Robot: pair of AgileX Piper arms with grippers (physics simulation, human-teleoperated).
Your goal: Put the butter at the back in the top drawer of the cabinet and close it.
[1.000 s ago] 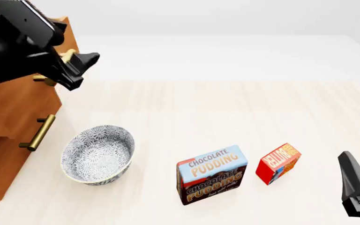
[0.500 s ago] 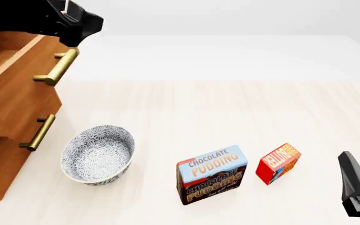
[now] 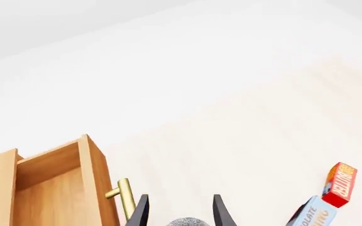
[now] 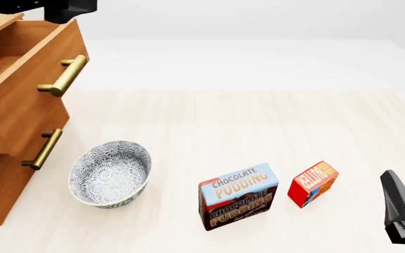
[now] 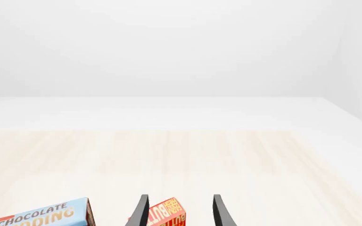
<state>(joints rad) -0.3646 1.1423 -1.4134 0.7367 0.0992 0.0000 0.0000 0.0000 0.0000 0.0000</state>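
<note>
The butter (image 4: 314, 183), a small red box with orange lettering, stands at the front right of the table, beside the larger pudding box (image 4: 238, 196). My right gripper (image 4: 402, 208) rests open to the right of it and apart from it. In the right wrist view the butter (image 5: 167, 214) shows ahead between the open fingers (image 5: 142, 211). The cabinet (image 4: 2, 174) stands at the left with its top drawer (image 4: 30, 97) pulled out, its brass handle (image 4: 65, 75) free. My left gripper (image 4: 72, 9) hangs high above the drawer, open and empty (image 3: 179, 211).
A patterned grey bowl (image 4: 111, 173) sits in front of the cabinet, clear of the open drawer. The Chocolate Pudding box stands between the bowl and the butter. The second drawer's handle (image 4: 42, 149) sticks out below. The left wrist view shows the drawer's inside (image 3: 49, 197).
My left gripper has lifted from beside the top drawer's handle up and left, nearly out of the front view. The drawer stays pulled out. The right arm has not moved.
</note>
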